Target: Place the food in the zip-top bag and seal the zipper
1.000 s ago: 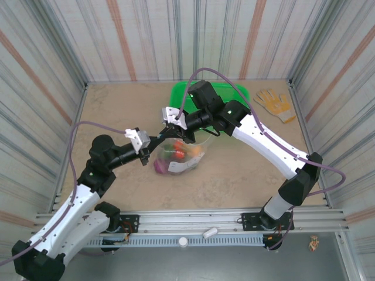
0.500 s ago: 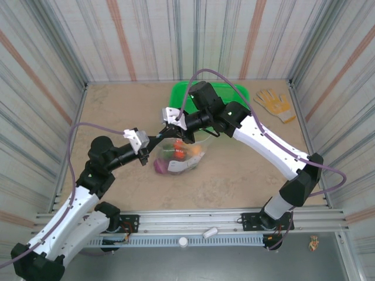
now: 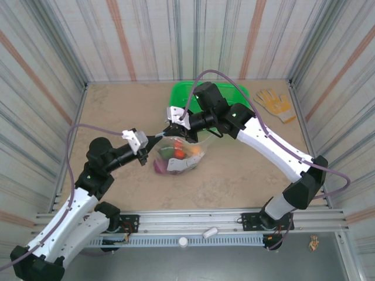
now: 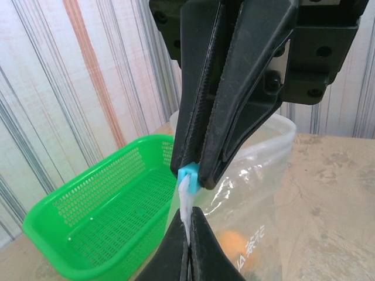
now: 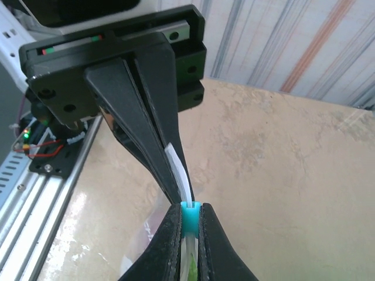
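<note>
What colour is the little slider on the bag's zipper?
Bright turquoise blue; the slider shows best in the right wrist view.

High rear view looking down, wrist views close-up, facing each other, sharing the zipper

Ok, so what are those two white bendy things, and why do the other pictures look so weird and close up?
They are two robot arms, each ending in a two-finger pincher. One picture looks down from above; the other two come from small cameras on each wrist, so everything looks huge. On the table are a green tray, a yellow glove and a clear zip-top bag with toy food inside. The left gripper pinches the white zipper strip; the right gripper pinches its blue slider. Both are shut.
</note>
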Available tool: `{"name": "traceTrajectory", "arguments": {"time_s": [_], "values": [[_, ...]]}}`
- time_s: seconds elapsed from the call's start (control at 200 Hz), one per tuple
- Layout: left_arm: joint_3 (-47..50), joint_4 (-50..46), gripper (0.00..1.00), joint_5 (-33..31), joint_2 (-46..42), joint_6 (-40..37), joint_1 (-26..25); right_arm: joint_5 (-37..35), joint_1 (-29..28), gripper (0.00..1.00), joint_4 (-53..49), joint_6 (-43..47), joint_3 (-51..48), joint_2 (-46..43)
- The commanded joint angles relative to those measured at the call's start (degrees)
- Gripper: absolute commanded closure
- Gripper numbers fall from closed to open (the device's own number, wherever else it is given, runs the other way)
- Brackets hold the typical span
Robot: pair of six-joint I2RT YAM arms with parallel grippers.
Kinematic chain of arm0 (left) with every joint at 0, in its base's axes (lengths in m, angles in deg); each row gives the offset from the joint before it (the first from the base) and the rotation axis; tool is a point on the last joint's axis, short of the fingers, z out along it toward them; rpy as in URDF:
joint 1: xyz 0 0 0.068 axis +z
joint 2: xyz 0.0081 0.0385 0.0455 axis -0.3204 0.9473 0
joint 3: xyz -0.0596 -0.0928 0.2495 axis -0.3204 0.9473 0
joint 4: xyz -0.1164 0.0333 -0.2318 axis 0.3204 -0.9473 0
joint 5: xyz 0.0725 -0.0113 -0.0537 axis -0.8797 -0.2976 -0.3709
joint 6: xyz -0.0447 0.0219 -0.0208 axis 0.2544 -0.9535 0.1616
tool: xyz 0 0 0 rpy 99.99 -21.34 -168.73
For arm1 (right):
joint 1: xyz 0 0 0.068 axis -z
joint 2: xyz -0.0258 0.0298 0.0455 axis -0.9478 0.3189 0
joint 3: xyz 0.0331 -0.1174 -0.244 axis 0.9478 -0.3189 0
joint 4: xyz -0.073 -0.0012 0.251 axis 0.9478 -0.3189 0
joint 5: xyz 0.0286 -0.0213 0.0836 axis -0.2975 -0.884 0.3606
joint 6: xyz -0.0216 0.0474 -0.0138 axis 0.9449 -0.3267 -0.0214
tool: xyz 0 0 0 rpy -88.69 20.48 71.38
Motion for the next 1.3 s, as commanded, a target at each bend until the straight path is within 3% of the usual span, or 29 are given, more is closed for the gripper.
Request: {"name": "traceTrajectory", "arguments": {"time_s": [0.0,0.661,1.292], "values": [[0.42,1.86,1.00,-1.45,-2.40,-1.37,-0.10,-6.10,2.79,0.99,-2.07,-0.99,-1.26,-2.66],[2.05,1.33,1.00,-19.69,-7.72,-3.66,0.35,-15.23,5.49,1.00,0.22,-4.70,-10.69,-9.76],[2.53,0.89,1.00,-25.79,-9.98,-4.34,0.46,-26.63,12.21,0.99,6.34,-9.55,-24.17,-21.06]]}}
